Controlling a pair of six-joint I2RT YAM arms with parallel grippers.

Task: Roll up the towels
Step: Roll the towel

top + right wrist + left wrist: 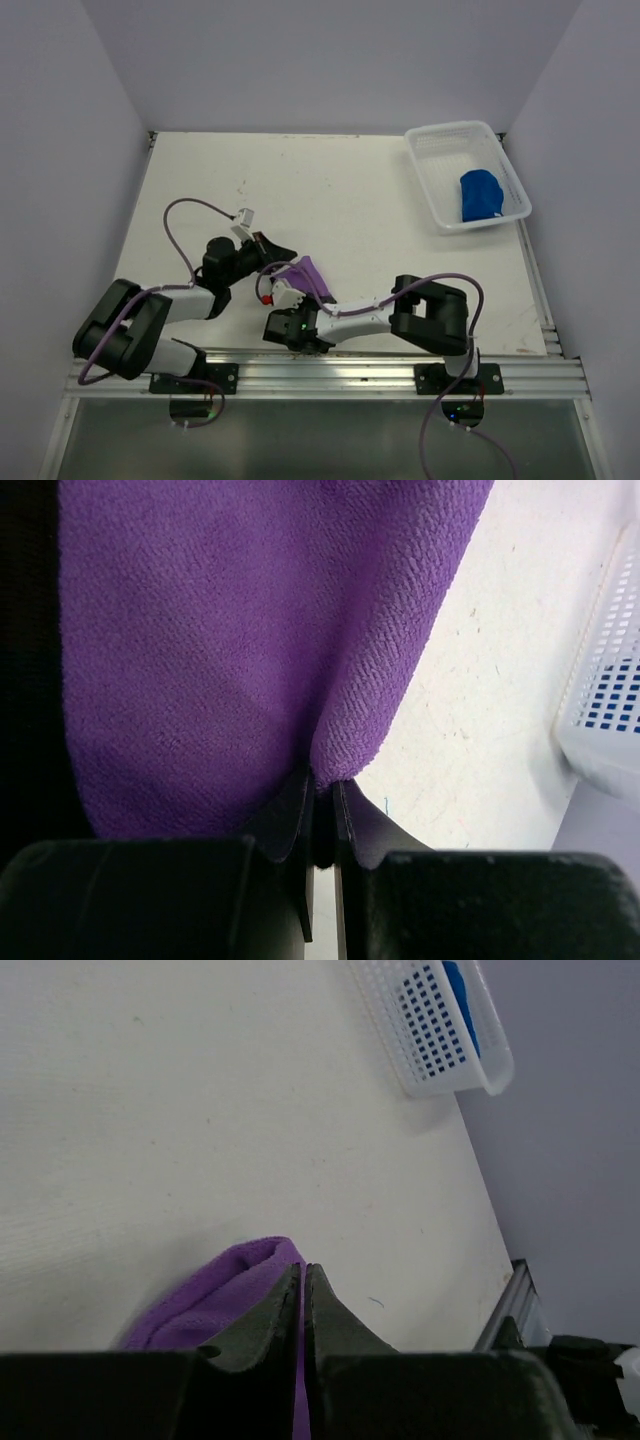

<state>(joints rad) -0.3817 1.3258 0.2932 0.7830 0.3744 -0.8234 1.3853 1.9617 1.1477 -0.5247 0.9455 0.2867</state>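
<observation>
One purple towel (312, 274), bunched up on the table (300, 180) near its front edge, between two arms (360, 318). Left gripper (303, 1272) holding nothing, jaws pressed together. Purple towel pinched by the right gripper (322, 780), jaws almost closed on a rounded fold of the same cloth. Two grippers in all, close beside each other, only the right one holding the purple towel. One blue towel (480, 195), bundled into a lump, well apart at the far right corner, inside one white mesh basket (432, 150). Two purple cables (182, 218) looping from the arms. Pale walls (330, 60) on three sides
</observation>
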